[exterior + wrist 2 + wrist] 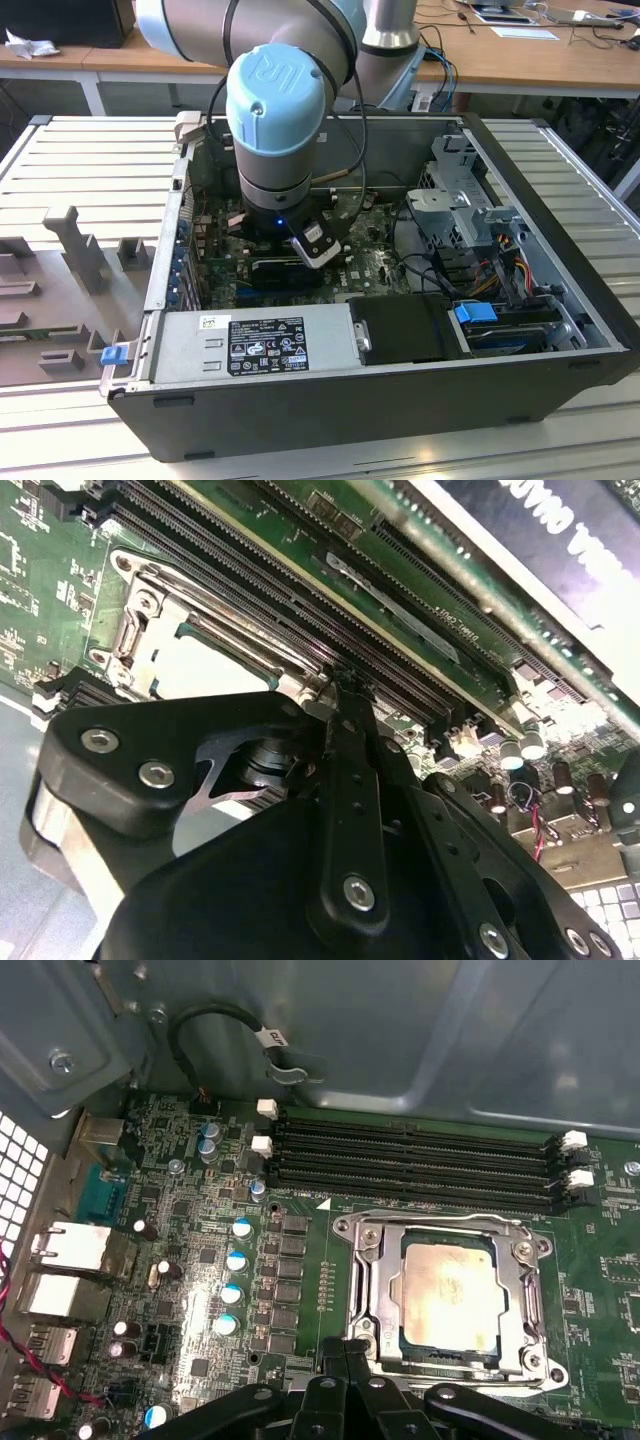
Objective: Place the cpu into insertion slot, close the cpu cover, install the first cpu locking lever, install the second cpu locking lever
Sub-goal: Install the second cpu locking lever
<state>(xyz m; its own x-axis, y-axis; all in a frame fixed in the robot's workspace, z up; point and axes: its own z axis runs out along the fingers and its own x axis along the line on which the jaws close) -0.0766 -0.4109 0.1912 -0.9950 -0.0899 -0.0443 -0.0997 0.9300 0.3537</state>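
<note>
In the first wrist view the cpu point(445, 1292) lies flat in the insertion slot point(392, 1305), its pale face up. The cpu cover point(450, 1228), a silvery frame, is down around the chip. My gripper point(347, 1350) stands at the socket's near edge with its two black fingers pressed together; nothing shows between them. In the second wrist view a fingertip point(345, 688) touches down right beside the cover point(150, 615) at the socket's corner, next to the cpu point(205, 665). A thin metal lever point(366, 1285) runs along one side of the frame.
In the exterior view the arm's blue-capped wrist point(278, 120) reaches down into an open black computer case point(560, 270). Long black memory slots point(420, 1165) run beside the socket. A grey drive cage point(455, 200), loose cables point(505, 255) and the power supply point(255, 340) crowd the case.
</note>
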